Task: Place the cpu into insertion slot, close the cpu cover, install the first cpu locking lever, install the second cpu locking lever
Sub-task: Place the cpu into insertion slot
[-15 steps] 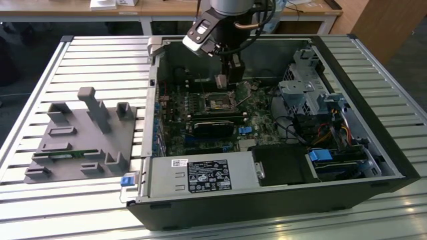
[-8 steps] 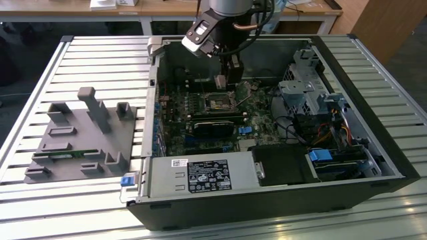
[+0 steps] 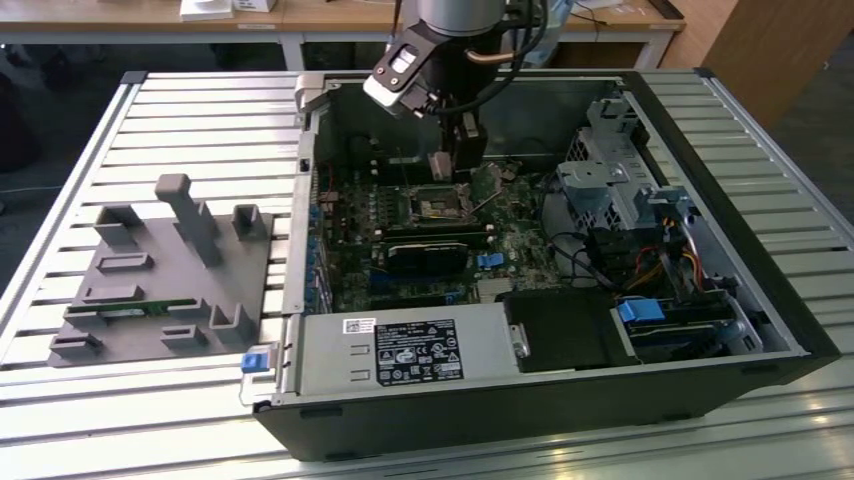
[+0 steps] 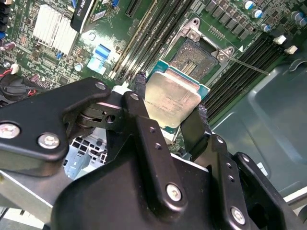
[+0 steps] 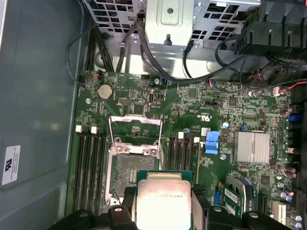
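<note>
My gripper (image 4: 171, 97) is shut on the cpu (image 4: 172, 100), a flat square chip with a dull silver top, one black finger (image 4: 139, 88) on each of two opposite edges. In the first wrist view the cpu (image 5: 163, 201) hangs in the gripper (image 5: 163, 194) beside and above the insertion slot (image 5: 132, 173), a dark square socket with a silvery rim. The slot (image 4: 199, 56) lies bare, with nothing in it. The cpu cover (image 5: 135, 128) stands swung open at the slot's far edge. In the exterior view the gripper (image 3: 457, 165) hovers just above the slot (image 3: 441, 205) inside the open computer case.
Black memory slots (image 5: 91, 172) flank the socket on both sides. A thin lever rod (image 4: 249, 66) sticks out from the socket. A labelled power-supply box (image 3: 400, 350), a drive cage (image 3: 614, 170) and cables (image 5: 144, 52) crowd the case. A grey fixture (image 3: 160, 270) sits on the slatted table.
</note>
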Robot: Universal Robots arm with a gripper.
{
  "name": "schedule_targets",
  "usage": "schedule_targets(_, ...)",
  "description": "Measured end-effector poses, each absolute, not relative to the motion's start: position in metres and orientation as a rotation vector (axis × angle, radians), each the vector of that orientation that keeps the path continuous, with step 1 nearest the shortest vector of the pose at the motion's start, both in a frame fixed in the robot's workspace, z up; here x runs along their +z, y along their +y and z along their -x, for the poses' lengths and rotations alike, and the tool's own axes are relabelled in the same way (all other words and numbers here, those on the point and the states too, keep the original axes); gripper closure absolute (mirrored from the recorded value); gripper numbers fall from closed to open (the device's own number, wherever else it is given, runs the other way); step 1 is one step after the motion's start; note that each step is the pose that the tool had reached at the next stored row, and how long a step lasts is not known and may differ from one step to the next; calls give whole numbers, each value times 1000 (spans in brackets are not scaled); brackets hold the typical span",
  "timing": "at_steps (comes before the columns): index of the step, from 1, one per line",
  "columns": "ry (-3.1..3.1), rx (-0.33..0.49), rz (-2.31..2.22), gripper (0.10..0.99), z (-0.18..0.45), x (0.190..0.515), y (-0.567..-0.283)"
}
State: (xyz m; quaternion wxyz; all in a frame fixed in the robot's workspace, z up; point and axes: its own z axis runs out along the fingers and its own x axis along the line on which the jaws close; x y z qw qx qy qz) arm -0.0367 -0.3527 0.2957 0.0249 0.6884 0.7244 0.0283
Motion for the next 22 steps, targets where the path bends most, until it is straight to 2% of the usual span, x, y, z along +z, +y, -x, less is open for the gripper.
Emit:
schedule_targets(12, 2215, 87, -2154, 545, 39, 289, -352)
schedule_targets(22, 2214, 87, -2155, 545, 40, 270, -342)
